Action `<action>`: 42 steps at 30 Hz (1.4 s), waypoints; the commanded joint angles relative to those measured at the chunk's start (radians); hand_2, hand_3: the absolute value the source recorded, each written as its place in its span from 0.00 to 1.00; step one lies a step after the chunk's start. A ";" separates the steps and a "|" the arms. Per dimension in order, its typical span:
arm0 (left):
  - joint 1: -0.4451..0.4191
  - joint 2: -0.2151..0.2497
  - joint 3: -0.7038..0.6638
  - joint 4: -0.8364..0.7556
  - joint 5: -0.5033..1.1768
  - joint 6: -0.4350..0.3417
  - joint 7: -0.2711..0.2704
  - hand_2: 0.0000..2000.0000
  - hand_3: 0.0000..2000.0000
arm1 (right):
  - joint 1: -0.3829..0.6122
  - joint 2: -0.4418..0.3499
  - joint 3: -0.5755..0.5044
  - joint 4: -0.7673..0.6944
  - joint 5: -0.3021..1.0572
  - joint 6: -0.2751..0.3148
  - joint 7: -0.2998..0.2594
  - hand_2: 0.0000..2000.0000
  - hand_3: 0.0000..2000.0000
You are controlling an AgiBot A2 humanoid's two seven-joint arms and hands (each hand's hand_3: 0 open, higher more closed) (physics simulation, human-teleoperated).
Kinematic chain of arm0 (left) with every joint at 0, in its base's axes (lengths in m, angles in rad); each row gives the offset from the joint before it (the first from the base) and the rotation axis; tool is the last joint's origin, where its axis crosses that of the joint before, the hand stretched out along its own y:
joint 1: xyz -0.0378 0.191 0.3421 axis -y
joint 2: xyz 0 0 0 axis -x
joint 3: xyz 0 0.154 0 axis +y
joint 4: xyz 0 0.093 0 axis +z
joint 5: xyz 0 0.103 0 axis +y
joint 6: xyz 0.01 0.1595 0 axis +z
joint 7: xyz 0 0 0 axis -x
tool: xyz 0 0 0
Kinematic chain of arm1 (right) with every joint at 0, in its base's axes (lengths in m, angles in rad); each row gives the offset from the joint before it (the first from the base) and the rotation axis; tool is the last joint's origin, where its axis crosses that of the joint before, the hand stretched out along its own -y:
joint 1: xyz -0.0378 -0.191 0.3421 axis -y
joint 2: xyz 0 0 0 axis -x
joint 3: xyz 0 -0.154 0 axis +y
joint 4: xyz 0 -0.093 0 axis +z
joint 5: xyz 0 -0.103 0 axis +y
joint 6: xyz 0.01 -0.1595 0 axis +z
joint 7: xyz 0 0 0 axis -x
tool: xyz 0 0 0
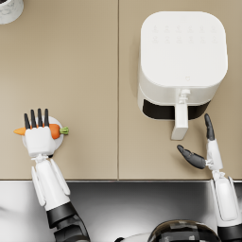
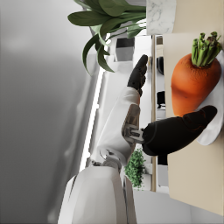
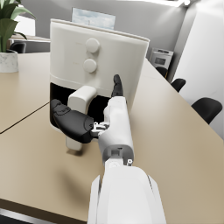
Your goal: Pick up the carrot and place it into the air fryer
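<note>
The carrot (image 1: 56, 131) is lying on a small white plate (image 1: 58, 144) at the near left of the tan counter (image 1: 85, 71), its orange tip pointing left and its green stub pointing right. The left robot hand (image 1: 38, 134) is hovering directly over it, dark fingers (image 1: 36, 118) stretched straight and slightly apart toward the far side, covering the middle of the carrot in the head view. In the left wrist view the thumb (image 2: 183, 129) is reaching under the carrot (image 2: 192, 83) near the plate (image 2: 214, 122), but the fingers are not closing around it; whether they are touching it I cannot tell.

The white air fryer (image 1: 182, 61) is standing on the far right of the counter, well apart from the carrot, with its handle (image 1: 180, 118) pointing toward the near side and a dark gap showing beneath its body. The right robot hand (image 1: 203, 149) is waiting just near and right of that handle, spread wide and gripping nothing, thumb (image 1: 191, 157) angled left and fingers (image 1: 208, 126) pointing far. In the right wrist view the right robot hand (image 3: 92, 118) is sitting beside the handle (image 3: 78, 113) without gripping it.

A potted plant (image 3: 8, 39) is standing at the far left of the counter.
</note>
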 commanded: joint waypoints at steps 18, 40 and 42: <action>0.126 -0.025 0.053 0.325 0.009 0.320 0.153 1.00 1.00 | 0.010 -0.032 -0.011 0.012 0.000 0.000 0.000 0.00 0.00; -0.020 0.004 0.133 -0.343 -0.684 0.362 0.269 1.00 1.00 | 0.036 -0.074 0.043 -0.234 0.000 0.000 0.000 0.00 0.00; -0.012 0.009 0.147 -0.360 -0.771 0.364 0.269 1.00 1.00 | 0.054 -0.082 0.044 -0.275 0.000 0.000 0.000 0.00 0.00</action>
